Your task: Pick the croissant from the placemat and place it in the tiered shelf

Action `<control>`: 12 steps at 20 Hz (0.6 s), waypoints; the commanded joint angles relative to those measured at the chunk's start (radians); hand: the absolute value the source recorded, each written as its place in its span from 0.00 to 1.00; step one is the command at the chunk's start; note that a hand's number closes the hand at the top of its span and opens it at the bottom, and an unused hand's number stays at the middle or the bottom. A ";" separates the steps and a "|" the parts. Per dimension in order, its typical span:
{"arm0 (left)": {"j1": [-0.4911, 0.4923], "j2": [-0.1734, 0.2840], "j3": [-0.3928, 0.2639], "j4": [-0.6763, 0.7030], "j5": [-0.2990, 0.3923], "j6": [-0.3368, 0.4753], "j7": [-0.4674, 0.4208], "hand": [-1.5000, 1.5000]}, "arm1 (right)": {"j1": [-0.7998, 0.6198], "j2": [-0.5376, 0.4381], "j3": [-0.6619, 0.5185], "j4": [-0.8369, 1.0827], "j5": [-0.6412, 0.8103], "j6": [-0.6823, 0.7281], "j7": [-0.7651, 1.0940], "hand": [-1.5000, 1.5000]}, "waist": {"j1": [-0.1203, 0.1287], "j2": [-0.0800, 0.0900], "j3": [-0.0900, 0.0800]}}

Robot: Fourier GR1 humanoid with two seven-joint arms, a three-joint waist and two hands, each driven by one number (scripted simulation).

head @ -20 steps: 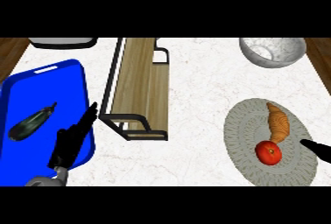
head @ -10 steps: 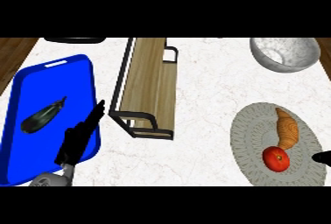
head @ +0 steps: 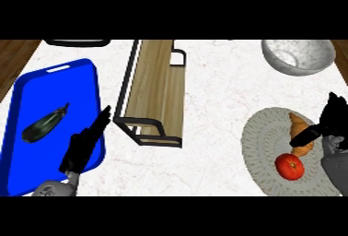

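The croissant [head: 299, 129], orange-brown, lies on the round grey placemat [head: 265, 152] at the right, with a red tomato [head: 289, 166] just below it. My right hand [head: 332, 120] comes in from the right edge; its thumb lies across the croissant's lower end and its fingers stand above the mat's right rim. The hand is not closed round the pastry. The wooden tiered shelf [head: 155, 92] with a black frame stands at the middle. My left hand [head: 83, 147] rests open over the blue tray's right edge.
A blue tray [head: 27, 115] at the left holds a dark eggplant [head: 45, 126]. A grey bowl [head: 298, 56] sits at the back right. A dark-rimmed object [head: 78, 43] shows at the back left. Wooden floor borders the white counter on both sides.
My right hand has come in from the right edge and now reaches over the croissant. The view has barely shifted, so everything sits in nearly the same place. My left hand has kept its pose.
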 commanded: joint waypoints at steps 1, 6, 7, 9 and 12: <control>0.002 -0.015 -0.006 -0.026 -0.005 0.010 0.036 0.50 | -0.143 0.093 -0.006 0.142 -0.002 0.109 0.192 0.00 | -0.009 -0.002 0.000; 0.028 -0.005 0.026 0.009 0.016 -0.013 -0.003 0.50 | -0.198 0.199 0.000 0.284 0.066 0.084 0.229 0.00 | -0.019 -0.002 0.000; 0.019 -0.003 0.027 -0.003 0.011 -0.009 0.012 0.50 | -0.229 0.214 -0.007 0.247 0.075 0.111 0.287 0.00 | -0.027 -0.006 -0.001; 0.018 0.008 0.038 0.009 0.002 -0.007 0.016 0.50 | -0.240 0.217 -0.040 0.315 0.087 0.092 0.240 0.00 | -0.030 -0.005 0.000; 0.058 0.001 0.031 -0.004 0.002 -0.016 -0.012 0.50 | -0.234 0.242 -0.035 0.389 0.152 0.075 0.220 0.00 | -0.029 -0.005 0.000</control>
